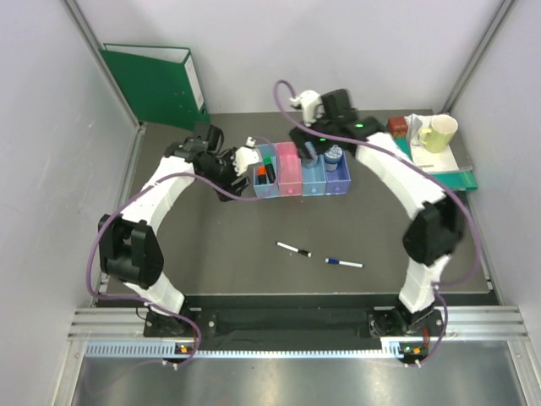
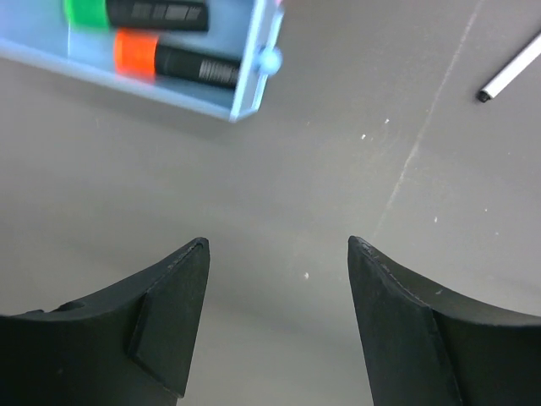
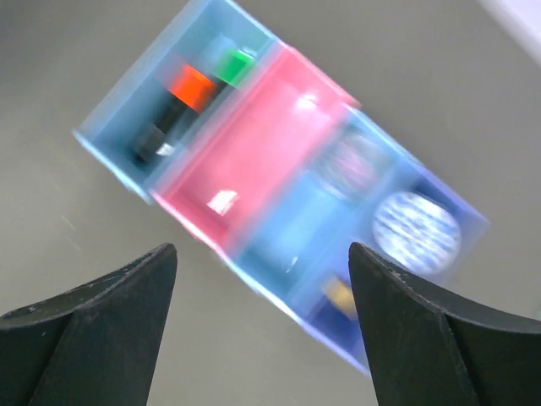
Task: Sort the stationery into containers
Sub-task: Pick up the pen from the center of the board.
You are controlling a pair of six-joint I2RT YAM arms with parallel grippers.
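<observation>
Where the left gripper shows in its own wrist camera, its two black fingers stand wide apart with nothing between them, only bare grey table beneath. Just beyond them is a corner of the light blue bin, holding the green-capped highlighter and the orange-capped highlighter side by side. One thin white pen lies on the table at the right edge of this view.

The right gripper is likewise spread wide and empty, hanging above the row of bins. Its picture is smeared, so fine detail is lost. It does look at a slant into all four: both highlighters in the light blue bin, the pink bin with nothing clear inside, a blurred purplish round shape in the blue bin (probably the small cup, though I cannot tell), and the round blue-white tub in the purple bin, with a small tan thing nearer the camera.

Only the overhead view gives the whole layout. The four bins sit joined in a row mid-table, the left gripper just beside their left end and the right one over the blue bin. The second white pen lies near the first, well apart from the bins. A green binder leans at back left, and a yellow-green mug stands on a teal tray at the right.
</observation>
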